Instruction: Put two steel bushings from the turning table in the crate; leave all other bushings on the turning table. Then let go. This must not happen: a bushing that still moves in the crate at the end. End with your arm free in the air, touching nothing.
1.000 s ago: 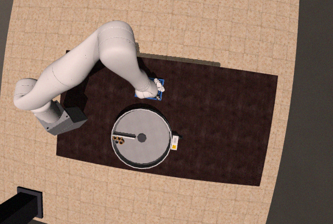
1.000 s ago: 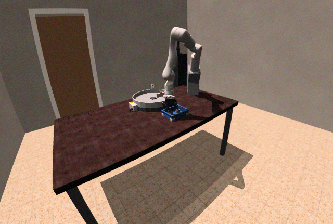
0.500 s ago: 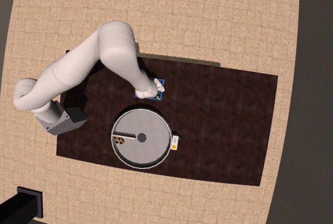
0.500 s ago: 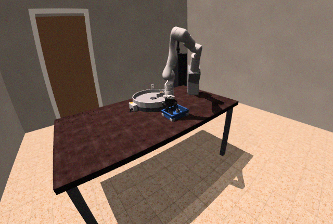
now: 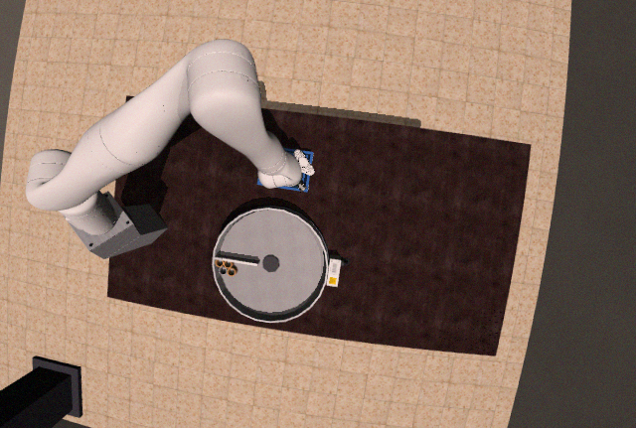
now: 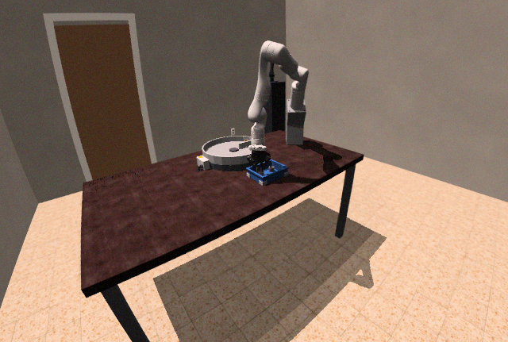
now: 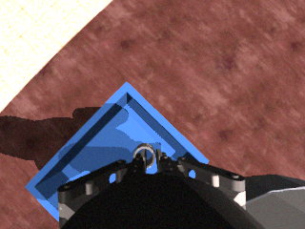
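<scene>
A smooth, white, seven-jointed robot arm (image 5: 146,128) (image 6: 263,79) rises from its base, arches high at the elbow and bends down to a rounded white wrist (image 5: 279,178) (image 6: 257,136). Below it, a black two-fingered gripper (image 5: 301,187) (image 6: 259,169) (image 7: 151,156) points downward, its slender dark fingertips close together with a narrow gap between them.
</scene>
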You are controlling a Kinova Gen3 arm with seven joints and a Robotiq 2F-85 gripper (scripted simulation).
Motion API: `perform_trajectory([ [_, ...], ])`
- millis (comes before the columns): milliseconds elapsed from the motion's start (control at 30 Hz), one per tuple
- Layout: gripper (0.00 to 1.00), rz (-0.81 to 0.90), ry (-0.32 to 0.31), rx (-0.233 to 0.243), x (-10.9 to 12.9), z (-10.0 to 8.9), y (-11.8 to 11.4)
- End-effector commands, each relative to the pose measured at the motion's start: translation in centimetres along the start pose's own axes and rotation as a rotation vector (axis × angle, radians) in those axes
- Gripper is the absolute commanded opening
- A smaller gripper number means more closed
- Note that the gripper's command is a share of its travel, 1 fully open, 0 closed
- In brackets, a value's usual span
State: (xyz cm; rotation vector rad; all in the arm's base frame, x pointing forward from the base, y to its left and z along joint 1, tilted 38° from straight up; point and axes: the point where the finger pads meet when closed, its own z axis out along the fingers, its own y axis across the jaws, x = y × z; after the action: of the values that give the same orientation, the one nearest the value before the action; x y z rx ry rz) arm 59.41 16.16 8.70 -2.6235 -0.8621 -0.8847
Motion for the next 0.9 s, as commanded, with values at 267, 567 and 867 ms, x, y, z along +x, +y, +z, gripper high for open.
perform_trajectory([
  [267, 0.16, 0.0, 0.001, -0.001, 0.06, -0.07, 0.05],
  [567, 0.16, 0.0, 0.001, -0.001, 0.06, -0.07, 0.05],
  [867, 0.16, 0.0, 0.0, -0.003, 0.08, -0.65, 0.1],
])
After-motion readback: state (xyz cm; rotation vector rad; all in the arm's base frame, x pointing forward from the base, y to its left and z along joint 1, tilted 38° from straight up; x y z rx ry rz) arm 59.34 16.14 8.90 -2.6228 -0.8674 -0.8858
